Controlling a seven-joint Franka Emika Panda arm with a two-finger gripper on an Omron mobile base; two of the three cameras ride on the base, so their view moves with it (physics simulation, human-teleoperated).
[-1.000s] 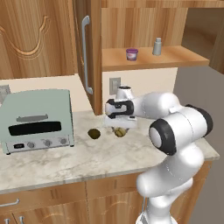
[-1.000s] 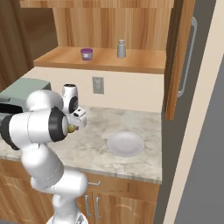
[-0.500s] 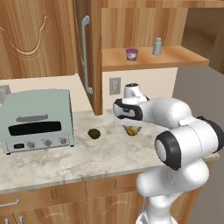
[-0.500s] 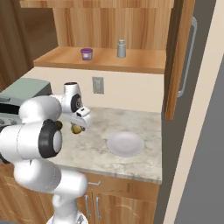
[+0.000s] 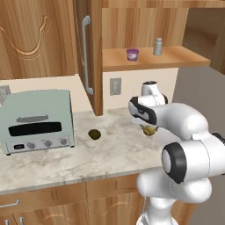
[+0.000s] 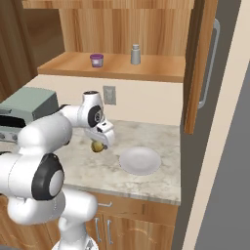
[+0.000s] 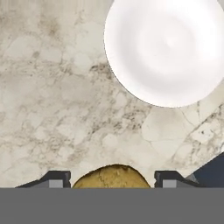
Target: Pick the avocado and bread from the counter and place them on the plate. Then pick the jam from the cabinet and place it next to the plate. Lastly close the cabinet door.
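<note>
My gripper is shut on the bread, a tan-yellow lump held just above the counter. The white plate lies empty a short way to the right of the bread. Left of the gripper, the dark olive avocado rests on the stone. On the cabinet shelf stands the purple jam jar. The cabinet door hangs open with its silver bar handle showing.
A pale green toaster oven sits at the counter's left end. A grey shaker bottle stands beside the jam. A wall outlet is behind the arm. The counter's right edge lies just past the plate.
The arm has carried the bread to the right along the counter, closer to the plate. The avocado has stayed where it was.
</note>
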